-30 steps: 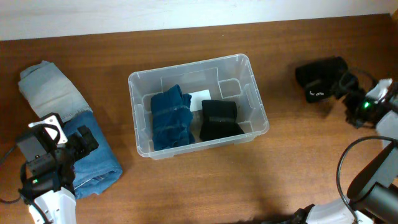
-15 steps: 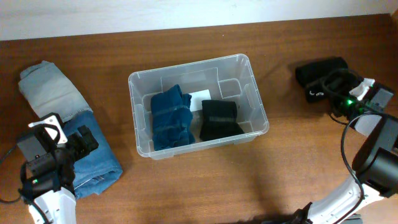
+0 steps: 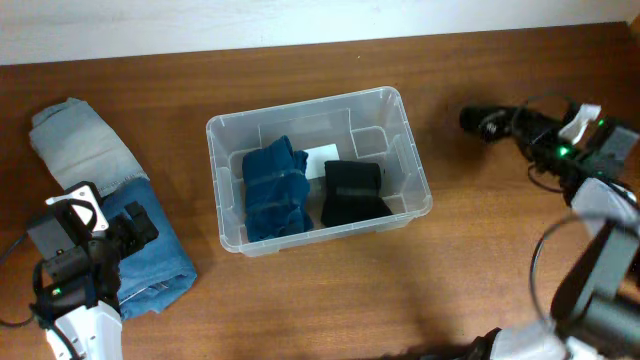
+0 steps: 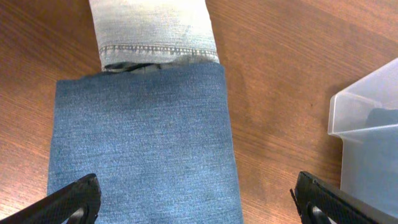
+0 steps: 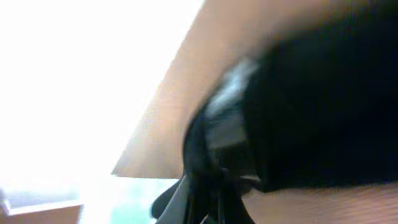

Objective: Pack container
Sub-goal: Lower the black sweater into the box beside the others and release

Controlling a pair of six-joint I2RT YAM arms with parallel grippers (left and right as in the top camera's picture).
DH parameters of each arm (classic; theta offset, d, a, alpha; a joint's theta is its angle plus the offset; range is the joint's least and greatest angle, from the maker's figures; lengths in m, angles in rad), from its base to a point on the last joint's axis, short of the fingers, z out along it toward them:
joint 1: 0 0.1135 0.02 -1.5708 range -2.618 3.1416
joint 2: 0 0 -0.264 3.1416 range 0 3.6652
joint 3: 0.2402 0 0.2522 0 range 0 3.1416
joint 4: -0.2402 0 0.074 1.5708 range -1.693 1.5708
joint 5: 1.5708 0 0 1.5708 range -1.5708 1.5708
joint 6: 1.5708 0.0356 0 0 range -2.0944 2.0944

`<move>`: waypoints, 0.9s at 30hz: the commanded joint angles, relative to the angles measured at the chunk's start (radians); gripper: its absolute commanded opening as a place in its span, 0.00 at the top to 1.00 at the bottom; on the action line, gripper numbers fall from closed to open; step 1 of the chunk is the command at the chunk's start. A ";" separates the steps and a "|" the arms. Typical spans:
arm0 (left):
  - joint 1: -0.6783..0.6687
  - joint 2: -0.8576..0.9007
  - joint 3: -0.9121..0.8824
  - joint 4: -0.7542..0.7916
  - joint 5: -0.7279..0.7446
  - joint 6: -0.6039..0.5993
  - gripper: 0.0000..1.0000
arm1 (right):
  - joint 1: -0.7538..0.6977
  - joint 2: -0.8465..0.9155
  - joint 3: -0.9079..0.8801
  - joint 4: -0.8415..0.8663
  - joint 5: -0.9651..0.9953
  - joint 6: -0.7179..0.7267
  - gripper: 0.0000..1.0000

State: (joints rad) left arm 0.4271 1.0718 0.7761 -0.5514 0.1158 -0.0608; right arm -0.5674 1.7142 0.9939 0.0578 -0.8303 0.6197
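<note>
A: Where does the container [image 3: 300, 106] sit?

B: Upright in the middle of the bench [image 3: 450, 290], open top up. Inside, a folded blue cloth [image 3: 275, 195] lies on the left and a folded black cloth [image 3: 352, 192] just beside it on the right, with a white label [image 3: 322, 158] showing on the bottom behind them. The left wrist view catches one corner of it [image 4: 367, 124] at the right edge.

A: And the left gripper [image 4: 194, 196]?

B: Released, with its fingers spread wide above a folded pair of blue jeans [image 4: 143, 143] at the near left. A paler grey denim piece [image 4: 152, 31] touches the jeans' far edge.

A: The right gripper [image 3: 495, 123]?

B: It reaches leftward at the far right, well apart from the container. Its wrist view is a blur filled by a black bundle [image 5: 323, 106], and the gripper is clenched on it.
</note>
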 commanded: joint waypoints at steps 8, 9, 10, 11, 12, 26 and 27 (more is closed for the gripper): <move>0.006 0.000 0.012 -0.002 -0.006 0.012 0.01 | 0.457 -0.441 0.099 -0.484 -0.021 -0.444 0.96; 0.006 0.001 0.012 -0.003 -0.007 0.012 0.00 | 0.574 -0.427 0.129 -0.579 0.057 -0.533 0.96; 0.006 0.001 0.012 -0.003 -0.006 0.012 0.01 | 0.614 -0.419 0.136 -0.604 0.085 -0.561 0.96; 0.006 0.001 0.012 -0.003 -0.007 0.012 0.01 | 0.705 -0.398 0.142 -0.634 0.122 -0.607 0.96; 0.006 0.001 0.012 -0.003 -0.007 0.012 0.01 | 0.745 -0.387 0.142 -0.640 0.130 -0.623 0.96; 0.006 0.001 0.012 -0.011 -0.006 0.012 0.01 | 0.931 -0.097 0.265 -0.696 0.190 -0.851 0.96; 0.006 0.001 0.012 -0.011 -0.006 0.012 0.01 | 0.919 -0.091 0.265 -0.715 0.225 -0.851 0.96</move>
State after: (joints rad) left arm 0.4271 1.0718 0.7761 -0.5613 0.1158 -0.0608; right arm 0.3801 1.6005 1.2243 -0.6300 -0.6731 -0.1856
